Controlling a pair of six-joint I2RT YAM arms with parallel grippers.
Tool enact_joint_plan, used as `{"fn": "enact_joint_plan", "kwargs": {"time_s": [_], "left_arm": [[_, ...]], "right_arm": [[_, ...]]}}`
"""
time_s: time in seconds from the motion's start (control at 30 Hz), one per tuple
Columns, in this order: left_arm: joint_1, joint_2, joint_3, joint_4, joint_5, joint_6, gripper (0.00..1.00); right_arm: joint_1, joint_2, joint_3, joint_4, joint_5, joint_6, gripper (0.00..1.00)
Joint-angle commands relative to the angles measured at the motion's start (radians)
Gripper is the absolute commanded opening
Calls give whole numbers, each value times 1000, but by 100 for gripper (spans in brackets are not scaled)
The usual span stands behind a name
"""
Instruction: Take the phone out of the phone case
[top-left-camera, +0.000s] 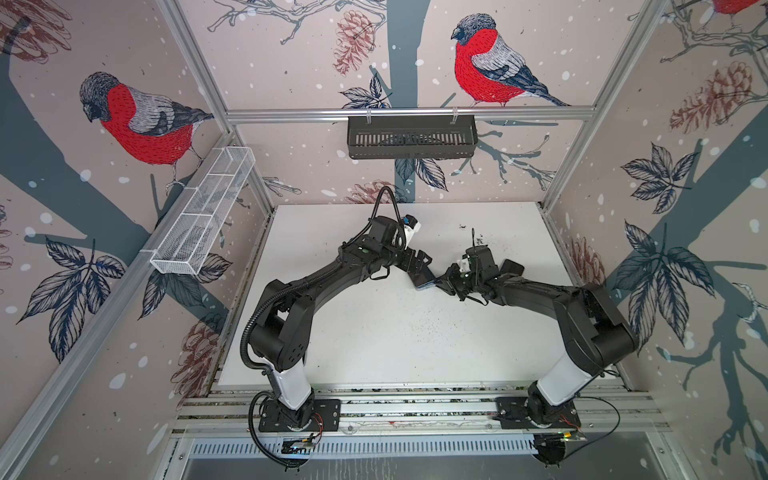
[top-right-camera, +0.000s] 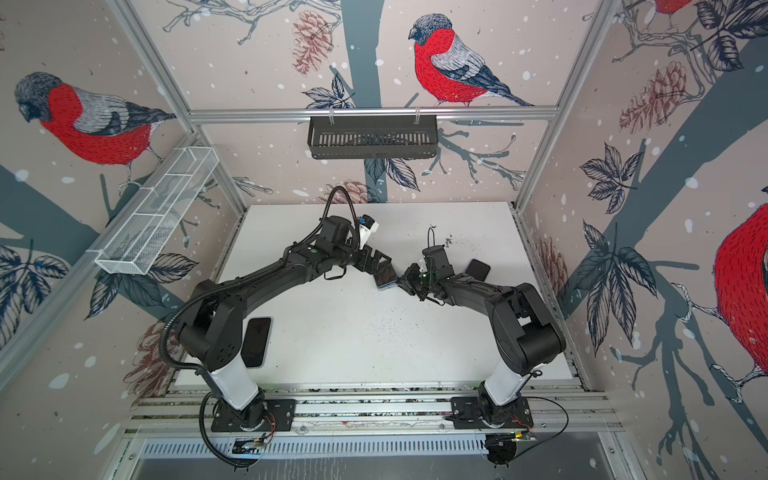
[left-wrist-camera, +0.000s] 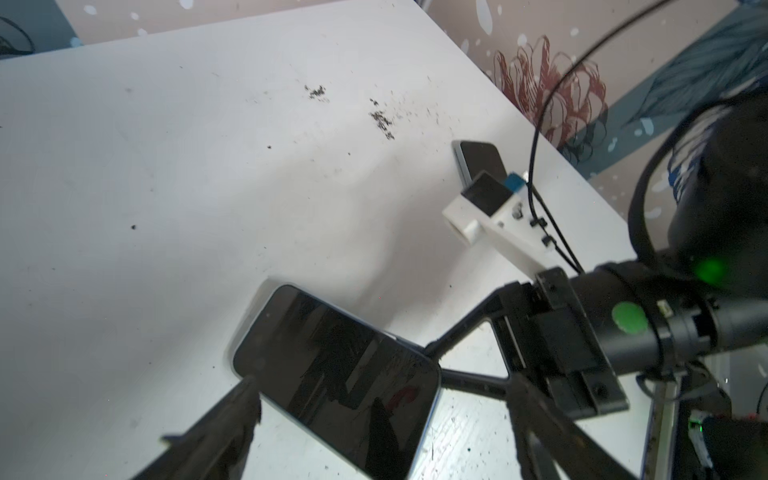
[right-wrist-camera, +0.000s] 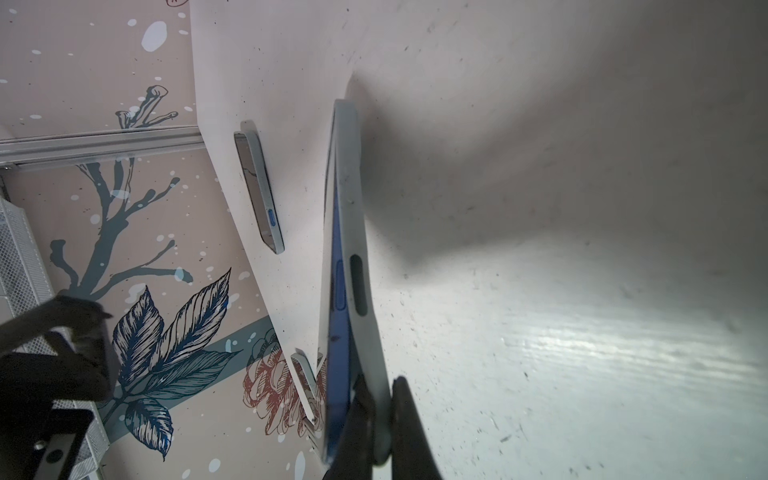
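While the right gripper (right-wrist-camera: 384, 415) pinches the rim of the phone case (right-wrist-camera: 361, 199), the phone (left-wrist-camera: 336, 374) lies lengthwise toward the left gripper (left-wrist-camera: 382, 380), spread wide astride it, around the middle of the bench (left-wrist-camera: 166, 166)

The phone (right-wrist-camera: 337, 365) is shown blue-edged, its case (right-wrist-camera: 353, 187) seemingly pale grey, the worktop (top-left-camera: 374, 340) white and flecked with dark specks.
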Motion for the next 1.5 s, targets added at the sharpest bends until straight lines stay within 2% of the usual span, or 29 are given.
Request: {"fn": "enact_joint_plan", "kwargs": {"time_s": [0.0,0.23,0.67,0.87,1.13,1.47], "left_arm": [[-10,5,-5,-89,-39,134,91],[-34,30,-13,-91,-16,159,90],[-65,100,23,-111,-112,173,86],[-70,114,27,-107,-112,173,85],[-91,133,40,-106,-242,175,82],[-112,146,79,-143,-409,159,69]], "right_arm": [[5,-4,15,19,-1,-8,0],[10,-3,27,14,-3,-7,0],[12,-5,31,15,-8,-8,0],[11,-3,30,18,-11,-8,0],[11,-6,30,24,-14,-6,0],[13,-14,28,29,-17,-1,0]]}}
